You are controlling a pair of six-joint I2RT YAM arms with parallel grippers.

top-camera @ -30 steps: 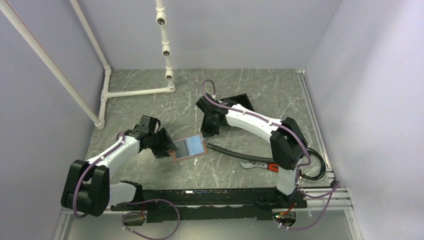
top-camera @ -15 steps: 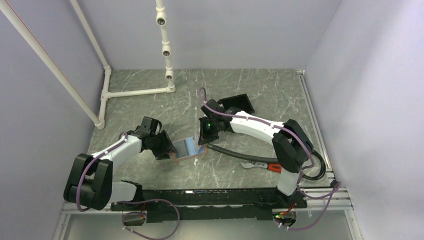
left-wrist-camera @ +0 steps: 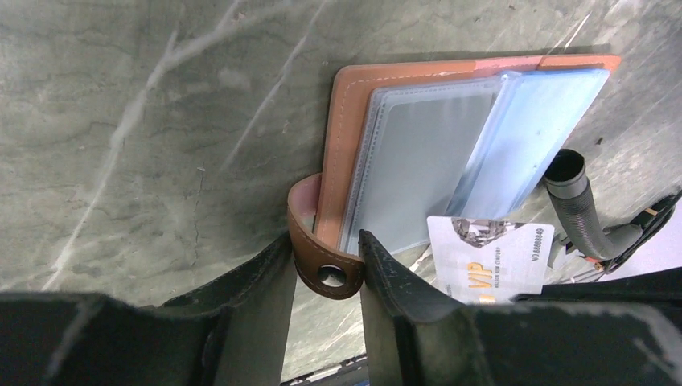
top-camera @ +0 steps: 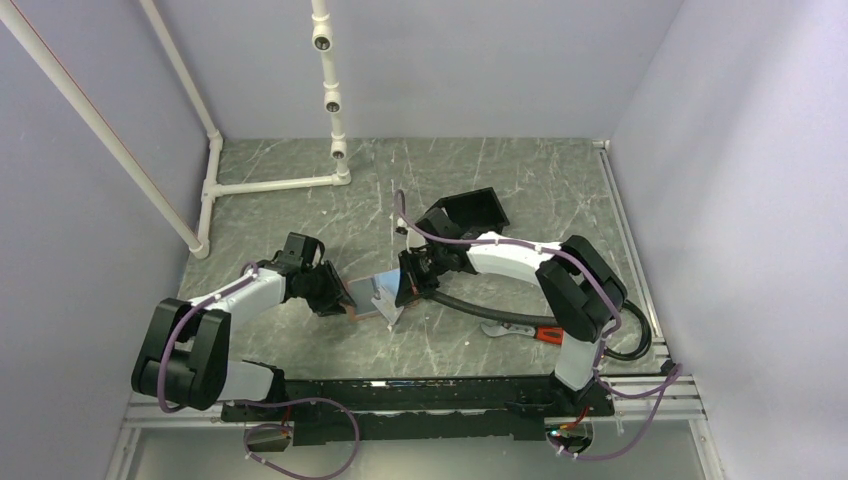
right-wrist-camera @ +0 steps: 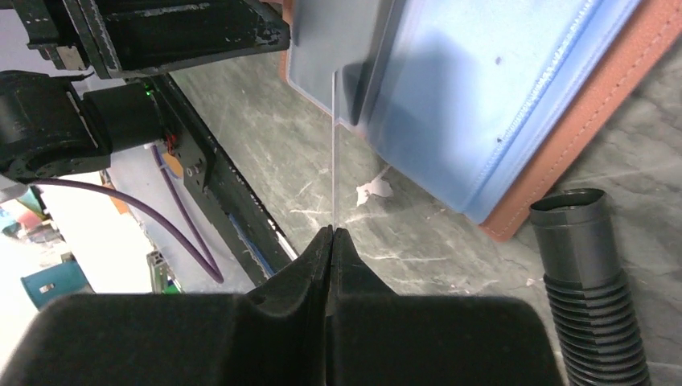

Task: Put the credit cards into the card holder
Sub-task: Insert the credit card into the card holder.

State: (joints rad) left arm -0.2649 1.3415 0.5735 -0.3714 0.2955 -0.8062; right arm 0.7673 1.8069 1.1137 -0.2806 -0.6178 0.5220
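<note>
The tan card holder (top-camera: 372, 296) lies open on the table, its clear-blue sleeves (left-wrist-camera: 418, 137) facing up. My left gripper (left-wrist-camera: 324, 241) is part open round its leather strap tab (left-wrist-camera: 326, 269) at the holder's left edge, both fingers touching the tab. My right gripper (right-wrist-camera: 331, 231) is shut on one of the credit cards, seen edge-on as a thin line (right-wrist-camera: 333, 145) that reaches the sleeves (right-wrist-camera: 482, 88). The same card shows its pale face with "VIP" print (left-wrist-camera: 490, 257) in the left wrist view. In the top view the right gripper (top-camera: 403, 290) hangs over the holder's right edge. No other credit cards are in view.
A black ribbed hose (top-camera: 470, 305) runs right of the holder, its open end (right-wrist-camera: 575, 217) close to the holder's corner. A black box (top-camera: 470, 212) sits behind the right arm. A red-handled tool (top-camera: 525, 330) lies at the right. White pipes (top-camera: 270, 185) stand at the back left.
My right arm has swung left and nearer, bringing the card from over the holder's right part toward its front edge. The left jaws have narrowed onto the strap tab.
</note>
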